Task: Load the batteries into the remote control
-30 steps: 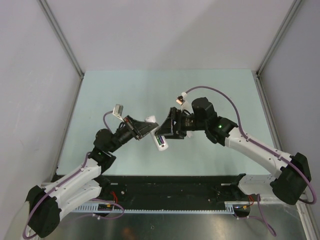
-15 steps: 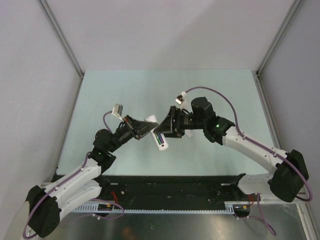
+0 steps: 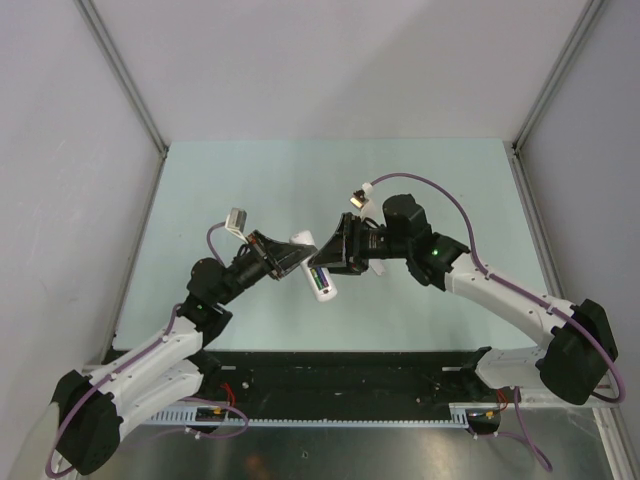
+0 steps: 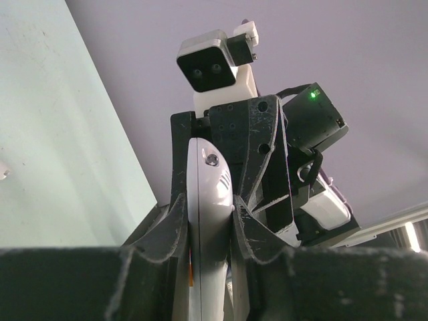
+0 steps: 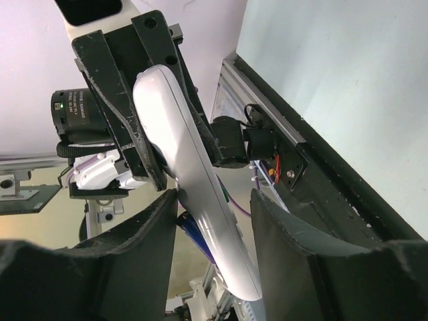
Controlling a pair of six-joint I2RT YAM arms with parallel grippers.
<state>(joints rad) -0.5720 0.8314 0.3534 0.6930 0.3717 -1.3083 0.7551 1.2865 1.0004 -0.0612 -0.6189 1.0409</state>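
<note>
The white remote control (image 3: pixel 312 268) hangs in mid-air above the table, tilted, with my left gripper (image 3: pixel 292 256) shut on its upper part. In the left wrist view its edge (image 4: pixel 208 194) is pinched between both pads. Purple and green of the batteries (image 3: pixel 319 280) show in its lower end. My right gripper (image 3: pixel 326 262) straddles that lower end. In the right wrist view the remote control (image 5: pixel 190 180) passes between the open jaws of the right gripper (image 5: pixel 214 200). The dark purple-blue battery (image 5: pixel 196 232) lies against the remote's underside, beside the left finger (image 5: pixel 144 247). A gap remains at the other finger.
The pale green table (image 3: pixel 330 190) lies below both arms, bounded by grey walls and metal rails at left and right. A black strip (image 3: pixel 340 375) with wiring runs along the near edge between the arm bases.
My right gripper has shifted slightly left over the remote's lower end and its jaws have narrowed. The left gripper and the remote have stayed put.
</note>
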